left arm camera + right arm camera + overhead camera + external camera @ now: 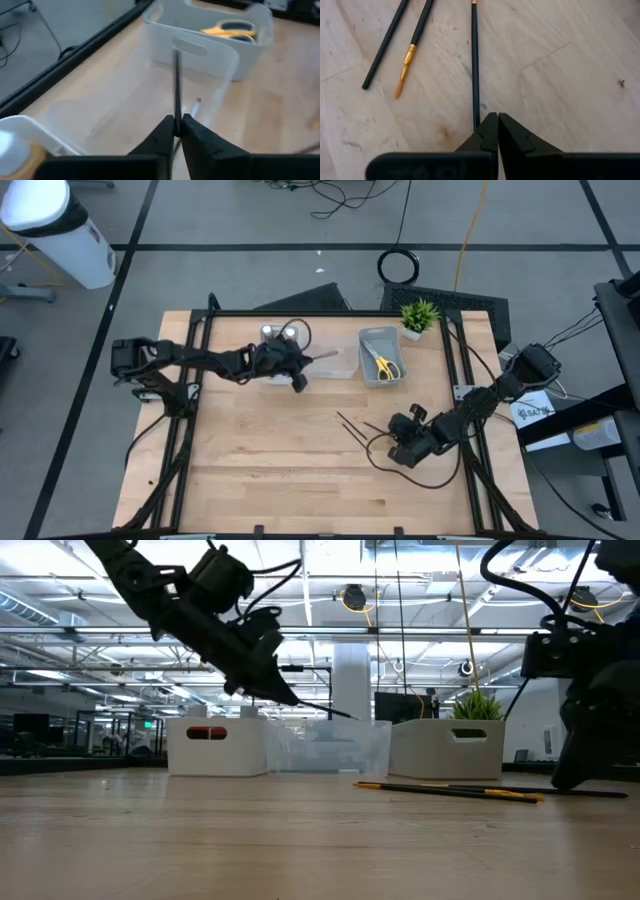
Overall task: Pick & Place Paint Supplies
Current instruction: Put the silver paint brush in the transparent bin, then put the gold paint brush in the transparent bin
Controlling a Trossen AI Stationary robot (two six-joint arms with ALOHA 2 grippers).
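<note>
My left tool [176, 131] pinches a brush [177, 85] over the clear tray [125, 107]; releasing crooked, it could catch the rim. My right tool [492, 131] is closed beside another brush [474, 65].

The desk [280, 470] was a pale wooden top framed by dark rails. Along its far side stood a white tray [215, 747], a clear tray [335, 362] and a grey tray [383, 356] in a row, with a small potted plant [420, 317] just beyond the grey one. Nearer the middle, several thin dark brushes [352, 426] lay directly on the wood, close together.
</note>
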